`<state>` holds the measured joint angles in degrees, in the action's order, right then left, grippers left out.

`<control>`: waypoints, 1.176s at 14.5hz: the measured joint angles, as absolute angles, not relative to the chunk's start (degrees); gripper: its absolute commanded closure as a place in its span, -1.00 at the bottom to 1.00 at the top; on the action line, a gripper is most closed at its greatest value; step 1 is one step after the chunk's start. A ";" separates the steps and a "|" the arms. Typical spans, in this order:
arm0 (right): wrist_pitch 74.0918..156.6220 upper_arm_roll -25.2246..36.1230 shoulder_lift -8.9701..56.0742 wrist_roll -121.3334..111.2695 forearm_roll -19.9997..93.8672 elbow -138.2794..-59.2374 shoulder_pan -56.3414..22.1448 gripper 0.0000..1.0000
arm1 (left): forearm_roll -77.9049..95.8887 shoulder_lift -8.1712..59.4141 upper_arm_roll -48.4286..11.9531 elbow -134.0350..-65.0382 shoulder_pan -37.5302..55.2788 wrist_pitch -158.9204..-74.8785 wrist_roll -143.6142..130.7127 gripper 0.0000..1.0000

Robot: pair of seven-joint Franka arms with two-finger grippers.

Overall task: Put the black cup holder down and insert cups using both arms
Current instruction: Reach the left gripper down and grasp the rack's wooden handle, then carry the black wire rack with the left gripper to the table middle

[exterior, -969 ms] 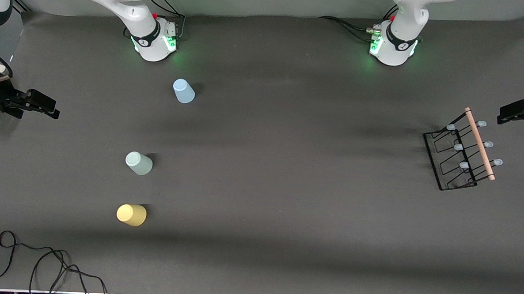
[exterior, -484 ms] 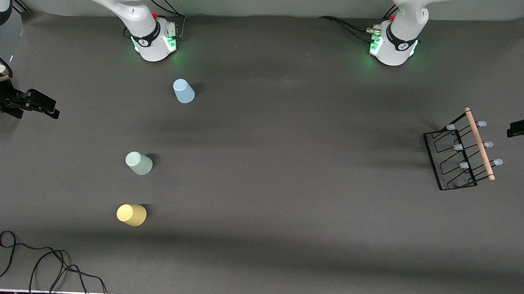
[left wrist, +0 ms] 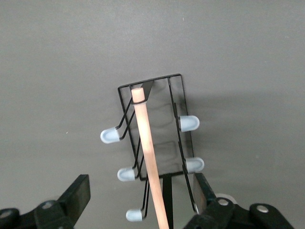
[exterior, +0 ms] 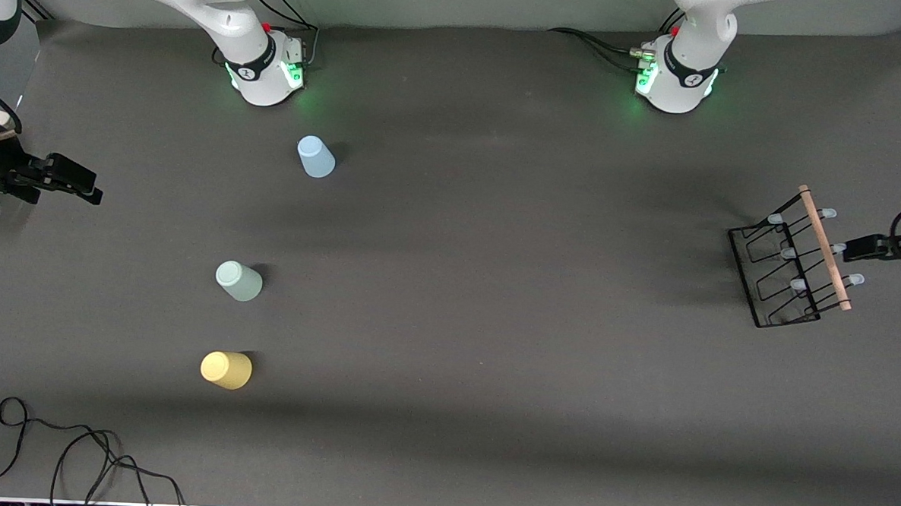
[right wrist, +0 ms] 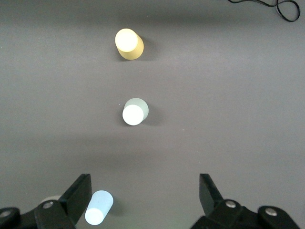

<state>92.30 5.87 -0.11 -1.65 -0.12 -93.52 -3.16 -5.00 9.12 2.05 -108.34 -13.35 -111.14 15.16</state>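
Dark table [exterior: 493, 323]: left tool [left wrist: 140, 202] is spreading wide, empty, coming down toward the black cup holder [exterior: 788, 260]; right tool [right wrist: 145, 195] is hanging open over three cups [exterior: 239, 281].

The black cup holder [exterior: 788, 260] is thin black wire, topped by a light wooden rod handle [exterior: 824, 247] of pale tan; its pegs end in pale blue tips [left wrist: 189, 123]. The 3 cups are plain, unpatterned: a pale blue cup [exterior: 315, 157], a pale sage green cup [exterior: 238, 280] and a yellow cup [exterior: 226, 369]. The table [exterior: 495, 285] is uniform dark grey. Both arms are white with dark grey joints, their bases glowing green [exterior: 297, 71], and carry black grippers.
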 measured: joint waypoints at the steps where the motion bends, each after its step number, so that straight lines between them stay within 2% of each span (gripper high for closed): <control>1: 92.30 5.87 -0.11 -1.65 -0.12 -93.52 -3.16 -1.00 | -5.02 9.14 2.05 -110.62 -13.71 -114.33 15.16 -0.92; 3: 92.30 5.87 -0.11 -1.65 -0.12 -93.52 -3.16 -1.00 | -5.03 9.25 2.06 -115.36 -14.80 -120.79 15.24 -0.87; 5: 92.30 5.87 -0.11 -1.65 -0.12 -93.52 -3.16 -1.00 | -5.03 9.69 2.06 -117.93 -15.39 -123.67 15.34 -0.71; 7: 92.30 5.87 -0.11 -1.65 -0.12 -93.52 -3.16 -1.00 | -5.03 10.23 2.05 -118.61 -15.52 -124.31 15.35 -0.44; 9: 92.29 5.87 -0.11 -1.65 -0.12 -93.52 -3.16 -1.00 | -5.03 10.60 1.99 -118.67 -15.52 -124.42 15.35 0.36; 11: 92.29 5.87 -0.07 -1.65 -0.12 -93.53 -3.16 -1.00 | -5.02 10.62 1.85 -118.66 -15.50 -124.44 15.35 0.92; 12: 92.29 5.87 -0.05 -1.65 -0.12 -93.53 -3.16 -1.00 | -5.02 10.63 1.75 -118.66 -15.48 -124.48 15.35 1.00; 17: 92.29 5.99 0.01 -1.65 -0.12 -93.56 -3.16 -1.00 | -4.92 10.54 1.39 -118.52 -15.41 -124.51 15.29 1.00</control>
